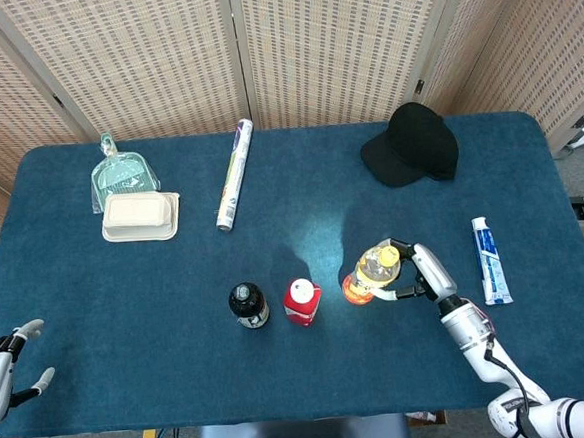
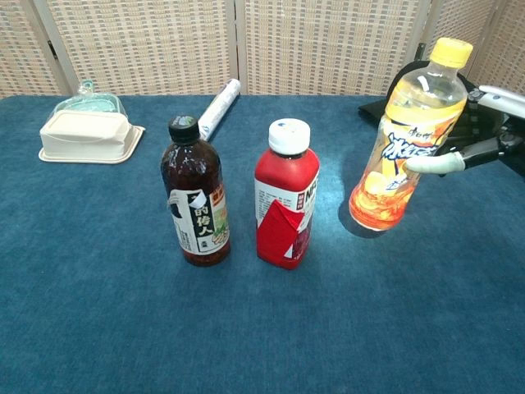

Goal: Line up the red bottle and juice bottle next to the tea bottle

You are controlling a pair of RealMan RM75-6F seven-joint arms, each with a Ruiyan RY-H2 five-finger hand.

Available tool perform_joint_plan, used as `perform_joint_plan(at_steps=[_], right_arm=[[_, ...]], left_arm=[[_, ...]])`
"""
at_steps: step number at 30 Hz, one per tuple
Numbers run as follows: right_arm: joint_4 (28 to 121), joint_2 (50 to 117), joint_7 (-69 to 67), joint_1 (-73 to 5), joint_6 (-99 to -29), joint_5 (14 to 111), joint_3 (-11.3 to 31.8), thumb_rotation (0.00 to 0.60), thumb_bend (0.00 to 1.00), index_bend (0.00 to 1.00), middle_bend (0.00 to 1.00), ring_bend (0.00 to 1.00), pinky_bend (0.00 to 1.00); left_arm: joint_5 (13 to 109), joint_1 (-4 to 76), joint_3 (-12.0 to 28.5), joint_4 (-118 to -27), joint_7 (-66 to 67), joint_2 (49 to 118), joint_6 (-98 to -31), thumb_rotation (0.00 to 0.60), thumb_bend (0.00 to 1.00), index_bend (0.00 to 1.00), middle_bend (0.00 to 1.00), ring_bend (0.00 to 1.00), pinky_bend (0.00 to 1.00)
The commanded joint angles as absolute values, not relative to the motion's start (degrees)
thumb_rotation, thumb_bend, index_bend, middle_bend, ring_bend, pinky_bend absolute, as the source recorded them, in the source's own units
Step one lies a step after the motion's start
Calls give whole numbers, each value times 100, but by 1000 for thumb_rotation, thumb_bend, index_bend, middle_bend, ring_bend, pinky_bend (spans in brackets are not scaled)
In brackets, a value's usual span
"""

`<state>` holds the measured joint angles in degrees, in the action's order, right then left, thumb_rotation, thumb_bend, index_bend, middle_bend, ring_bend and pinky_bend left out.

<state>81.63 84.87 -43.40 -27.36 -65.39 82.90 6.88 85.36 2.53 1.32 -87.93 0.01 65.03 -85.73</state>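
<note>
The dark tea bottle (image 1: 248,305) (image 2: 195,194) stands at the front middle of the blue table. Close on its right stands the red bottle (image 1: 302,301) (image 2: 285,197) with a white cap. The orange juice bottle (image 1: 370,272) (image 2: 405,161) with a yellow cap is tilted, just right of the red bottle, with its base near the cloth. My right hand (image 1: 422,271) (image 2: 480,135) grips it from the right side. My left hand (image 1: 3,363) hangs at the table's front left edge, fingers spread, holding nothing.
A black cap (image 1: 410,145) lies at the back right. A toothpaste tube (image 1: 488,260) lies right of my right hand. A rolled paper (image 1: 235,173), a cream box (image 1: 140,216) and a green dustpan (image 1: 122,177) sit at the back left.
</note>
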Motion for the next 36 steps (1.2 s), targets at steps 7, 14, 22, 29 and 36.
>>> perform_joint_plan(at_steps=[7,14,22,29,36], right_arm=[[7967,8715,-4400,-2750,-6465,8381,599,600,230,521,534,446,634],[7898,8825,-4477,-2760,-6424,8459,536,600,226,521,534,446,634],[7818,8908,-4496,-2788,-6372,8577,437,600,210,521,527,446,634],[7637,8949,-4509,-2819,-6425,8776,337,600,163,521,483,423,633],[7465,8952,-4549,-2856,-6524,9010,221,600,109,504,427,356,578]], left_arm=[[8523,243,145,-8792,-41,6484,-8591,600,206,418,332,365,554],[8515,246,147,-8788,-34,6487,-8581,600,206,418,332,365,554],[8512,230,158,-8802,-50,6467,-8617,600,206,418,332,365,554],[8524,222,157,-8814,-60,6454,-8635,600,206,418,332,365,554],[8521,222,155,-8809,-58,6459,-8625,600,206,418,332,365,554]])
